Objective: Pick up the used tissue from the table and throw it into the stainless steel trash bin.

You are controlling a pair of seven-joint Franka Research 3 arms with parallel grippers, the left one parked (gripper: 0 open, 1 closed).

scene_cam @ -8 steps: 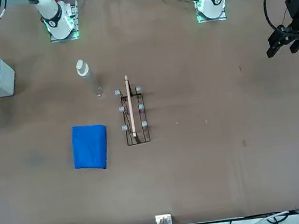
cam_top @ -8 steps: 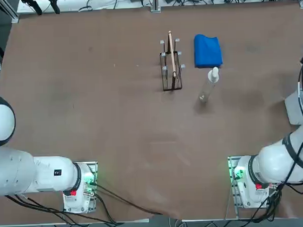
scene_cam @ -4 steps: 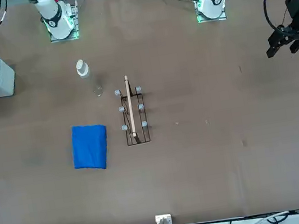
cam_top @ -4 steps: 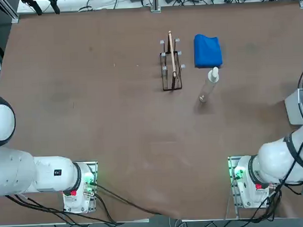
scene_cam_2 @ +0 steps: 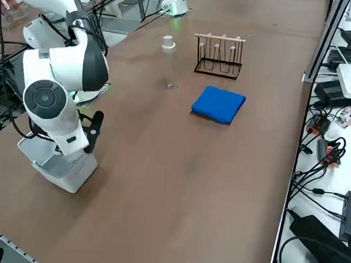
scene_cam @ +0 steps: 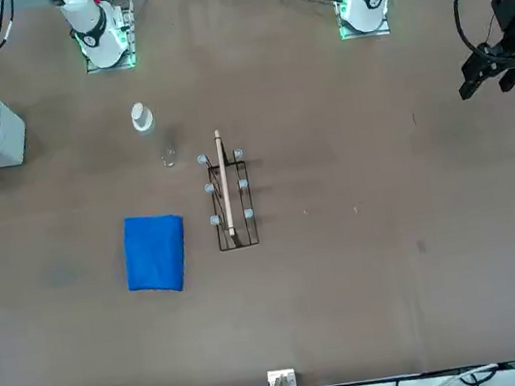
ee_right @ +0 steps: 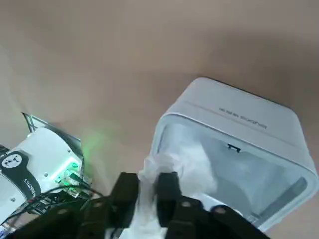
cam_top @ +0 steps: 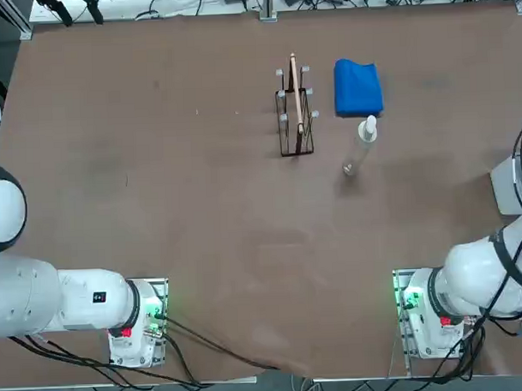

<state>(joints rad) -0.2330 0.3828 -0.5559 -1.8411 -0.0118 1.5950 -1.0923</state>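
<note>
The right gripper [ee_right: 147,185] pinches the crumpled white used tissue [ee_right: 172,164] over the white rectangular stainless steel trash bin [ee_right: 279,134]; it should centre above the opening before letting go.

The right arm [scene_cam_2: 59,82] is built of rounded glossy white shells with dark grey joint caps and a black band, and black cables [scene_cam_2: 9,32] loop along it. Its base [cam_top: 424,314] near the desk's [cam_top: 202,223] edge is white with a red mark and a green light, with black cables trailing off it. The right gripper [ee_right: 147,191] has two short, square-ended black fingers [ee_right: 167,186] on a black body.
</note>
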